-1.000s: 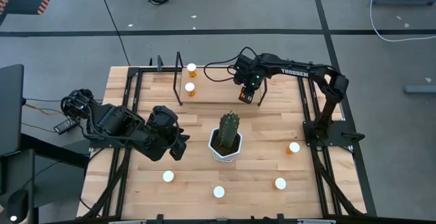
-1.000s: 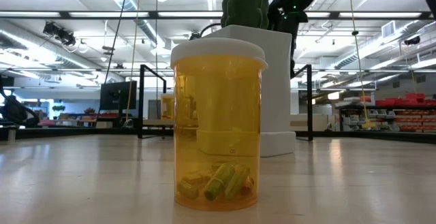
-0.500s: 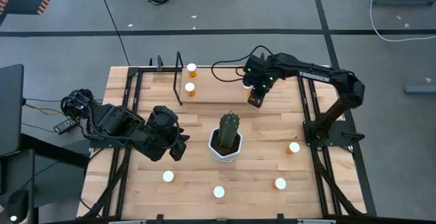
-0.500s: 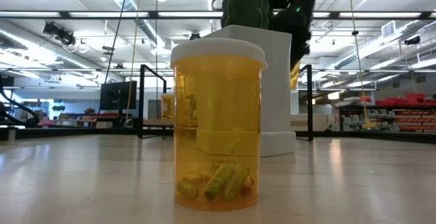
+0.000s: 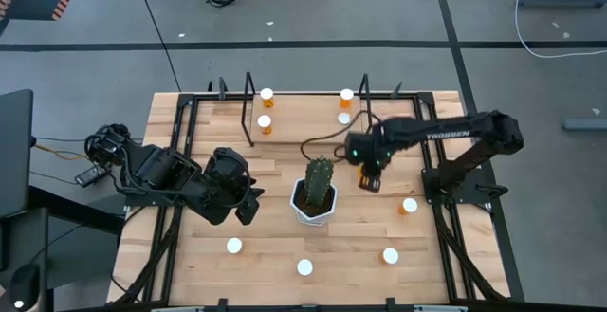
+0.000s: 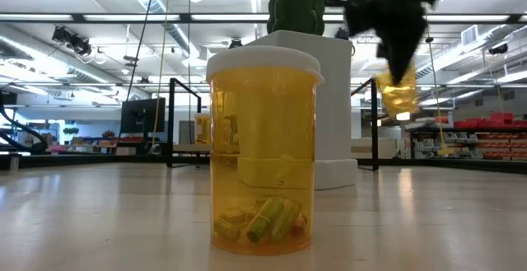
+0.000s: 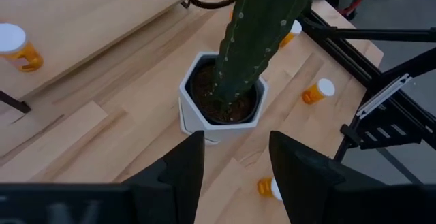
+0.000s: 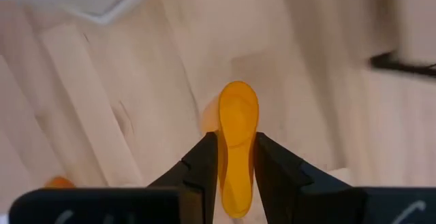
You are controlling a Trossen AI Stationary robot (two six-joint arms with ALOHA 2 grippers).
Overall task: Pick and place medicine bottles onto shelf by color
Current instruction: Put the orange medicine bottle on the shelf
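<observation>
My right gripper (image 5: 368, 179) hangs over the table right of the cactus, shut on a translucent orange medicine bottle (image 8: 238, 139), which also shows in the low view (image 6: 399, 91); its cap does not show. My left gripper (image 7: 235, 173) is open and hovers left of the cactus with nothing between its fingers. On the shelf (image 5: 303, 111) at the far edge, two bottles (image 5: 266, 122) stand at its left end and one bottle and a loose white cap at its right end. Loose white-capped bottles stand on the table (image 5: 409, 205) (image 5: 390, 255) (image 5: 304, 267) (image 5: 233, 246). My right gripper pinches the orange bottle's side walls (image 8: 238, 157) between its two fingers. The fingers point down from above. The bottle hangs below the fingers (image 6: 394, 44), lifted clear of the table.
A green cactus in a white pot (image 5: 316, 193) stands mid-table between the two grippers. One bottle (image 6: 263, 147) stands upright right in front of the low camera. Black frame rails (image 5: 436, 160) run along the table's left and right sides.
My right gripper has carried the orange bottle away from the shelf's right end toward the table's near edge and a little to the right, staying shut and pointing down. One bottle and a loose white cap at the shelf's right end have come into view behind it.
</observation>
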